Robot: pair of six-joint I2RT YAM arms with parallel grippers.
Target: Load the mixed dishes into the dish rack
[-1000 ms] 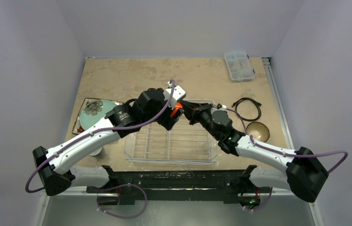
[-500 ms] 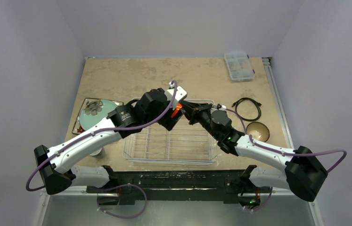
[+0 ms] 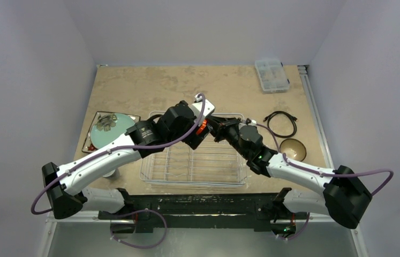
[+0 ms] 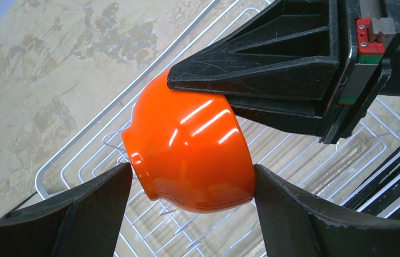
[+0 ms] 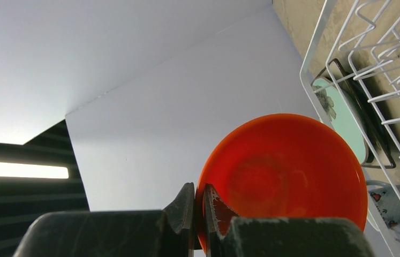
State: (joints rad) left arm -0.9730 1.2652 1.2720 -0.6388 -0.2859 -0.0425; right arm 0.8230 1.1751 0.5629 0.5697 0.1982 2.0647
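over the dish rack (image 3: 192,167), right gripper (image 5: 198,197) pinches orange bowl (image 4: 187,150).

Glossy orange bowl (image 4: 189,155) (silver-white rack (image 3: 203,163))

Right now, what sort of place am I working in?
Probably a robot test cell, not a kitchen: plain pale walls box in a tan table, and a clear compartment box and a black coiled cable share it with the dish rack.

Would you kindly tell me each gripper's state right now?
Left gripper: around the orange bowl; grip cannot be told.
Right gripper: shut on the orange bowl.
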